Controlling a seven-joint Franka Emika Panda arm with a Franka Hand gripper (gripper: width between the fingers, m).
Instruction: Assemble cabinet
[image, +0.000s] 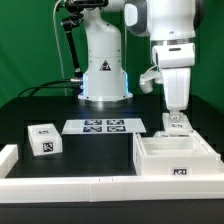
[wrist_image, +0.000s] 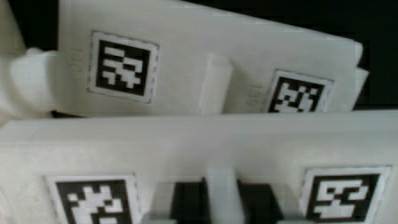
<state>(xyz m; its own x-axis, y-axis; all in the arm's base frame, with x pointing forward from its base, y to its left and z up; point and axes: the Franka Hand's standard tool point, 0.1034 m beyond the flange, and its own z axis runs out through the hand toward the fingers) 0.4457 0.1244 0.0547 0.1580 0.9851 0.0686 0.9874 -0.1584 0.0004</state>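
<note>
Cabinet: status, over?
Gripper low at far edge of cabinet shell, jaws unclear. One drawer block loose, exterior view's left. Marker board flat between them; nothing blocking.

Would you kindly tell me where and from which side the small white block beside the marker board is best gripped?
Probably from above, closing the gripper across two opposite side walls of the small block: it sits flat, boxy, apart from the marker board, with both sides free.

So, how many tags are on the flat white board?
4: two rows of two on the marker board, toward its end on the exterior view's right. None appears hidden.
</note>
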